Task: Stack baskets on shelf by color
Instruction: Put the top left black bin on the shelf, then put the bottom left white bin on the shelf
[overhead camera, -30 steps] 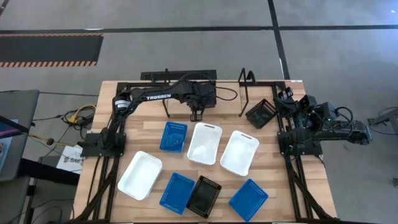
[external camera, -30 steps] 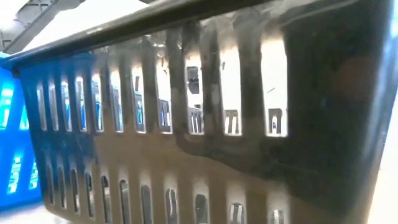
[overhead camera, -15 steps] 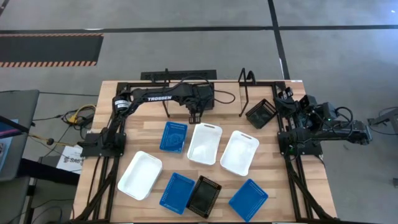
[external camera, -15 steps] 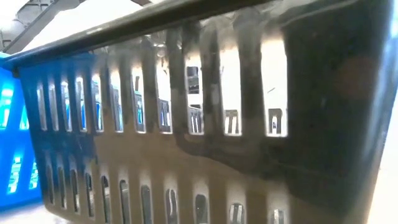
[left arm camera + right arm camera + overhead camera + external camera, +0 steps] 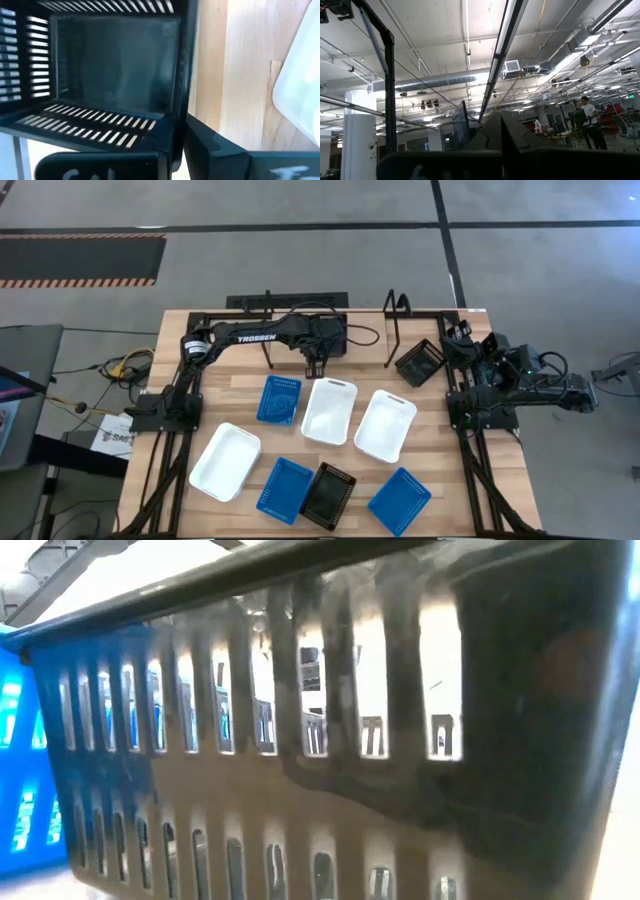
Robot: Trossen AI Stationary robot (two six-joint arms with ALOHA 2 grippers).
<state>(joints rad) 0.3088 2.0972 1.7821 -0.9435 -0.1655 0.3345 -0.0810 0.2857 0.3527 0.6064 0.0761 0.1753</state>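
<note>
My left gripper point(image 5: 315, 365) is at the far middle of the table beside the black shelf point(image 5: 395, 310), just starting to open on a black basket point(image 5: 115, 75); my arm mostly hides that basket in the high view. A second black basket point(image 5: 420, 362) sits tilted at the far right, and a third point(image 5: 328, 494) lies at the near edge. Three white baskets point(image 5: 330, 410) point(image 5: 386, 425) point(image 5: 225, 460) and three blue ones point(image 5: 279, 400) point(image 5: 284, 490) point(image 5: 400, 502) lie flat on the table. My right gripper point(image 5: 501, 135) is shut and empty and points up at the ceiling; its arm is folded at the table's right edge. My left gripper is around one side wall of the black basket at its rim point(image 5: 176, 125), with one finger point(image 5: 100, 165) inside the basket and one finger point(image 5: 220, 150) outside. The fingers come from above, pointing down. The basket's open side faces up toward the wrist; what is under it does not show.
The near black basket fills the low view point(image 5: 330, 740), with a blue one beside it point(image 5: 20, 770). The shelf's upright dividers point(image 5: 268, 330) stand at the far edge. My right arm's base point(image 5: 480, 395) is at the right edge. Bare wood shows between the baskets.
My left arm's forearm has shifted a little by the shelf in the first half second, then kept still. Its gripper has just begun to open on the black basket. The baskets on the table have not moved.
</note>
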